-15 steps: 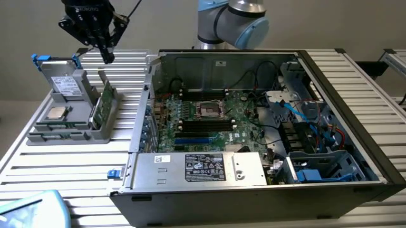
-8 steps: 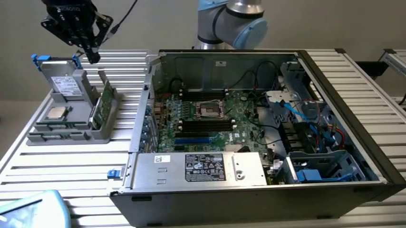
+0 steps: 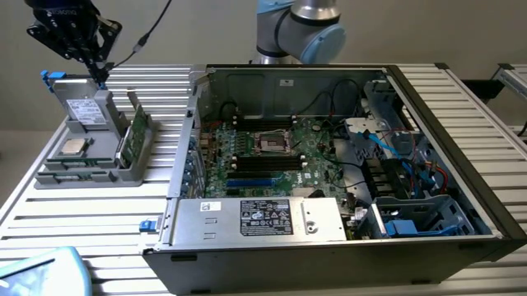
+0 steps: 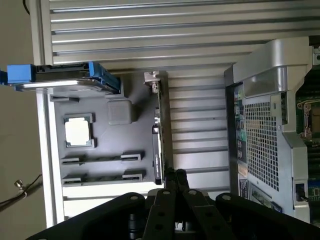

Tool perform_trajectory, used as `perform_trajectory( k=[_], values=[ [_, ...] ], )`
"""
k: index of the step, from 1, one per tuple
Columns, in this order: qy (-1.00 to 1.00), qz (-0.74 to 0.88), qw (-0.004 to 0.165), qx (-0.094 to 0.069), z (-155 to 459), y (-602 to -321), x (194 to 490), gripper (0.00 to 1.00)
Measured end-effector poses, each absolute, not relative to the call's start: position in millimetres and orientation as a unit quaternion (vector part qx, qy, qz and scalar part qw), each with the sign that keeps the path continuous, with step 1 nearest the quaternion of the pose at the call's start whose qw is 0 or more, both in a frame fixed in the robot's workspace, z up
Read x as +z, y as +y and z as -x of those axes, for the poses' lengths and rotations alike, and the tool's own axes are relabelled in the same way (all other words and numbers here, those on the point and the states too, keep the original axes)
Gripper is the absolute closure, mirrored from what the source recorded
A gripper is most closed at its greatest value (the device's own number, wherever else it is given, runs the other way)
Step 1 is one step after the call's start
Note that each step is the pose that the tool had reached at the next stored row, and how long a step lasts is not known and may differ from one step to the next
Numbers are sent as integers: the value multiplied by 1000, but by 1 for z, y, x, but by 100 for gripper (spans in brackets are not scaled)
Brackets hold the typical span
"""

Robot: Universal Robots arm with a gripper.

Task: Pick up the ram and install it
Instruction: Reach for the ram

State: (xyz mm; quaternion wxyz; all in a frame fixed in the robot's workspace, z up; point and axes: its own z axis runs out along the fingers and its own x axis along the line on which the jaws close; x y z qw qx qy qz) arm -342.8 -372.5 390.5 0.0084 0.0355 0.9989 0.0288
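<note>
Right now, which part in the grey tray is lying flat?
The square silver processor lies flat, face up, in the grey tray. The blue-handled drive and the green card both stand on edge.

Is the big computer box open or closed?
Open. The computer case has no cover on the side facing up, so the green motherboard inside is in plain sight.

Even, soft overhead light fills the open computer case (image 3: pixel 247 92); its near outer wall sits in shadow. Beside the case, glare whitens the processor chip (image 4: pixel 78 131) and table slats (image 4: pixel 150 30), while my gripper (image 4: pixel 175 174) reads as a dark silhouette.
</note>
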Motion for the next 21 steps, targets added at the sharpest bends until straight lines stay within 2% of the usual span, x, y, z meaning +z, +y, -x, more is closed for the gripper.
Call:
perform_trajectory(
  k=[14, 21],
  values=[
    [998, -36, -1, 46, 406, -373, 390, 89],
    [998, -36, -3, 47, 426, -380, 390, 89]
  ],
)
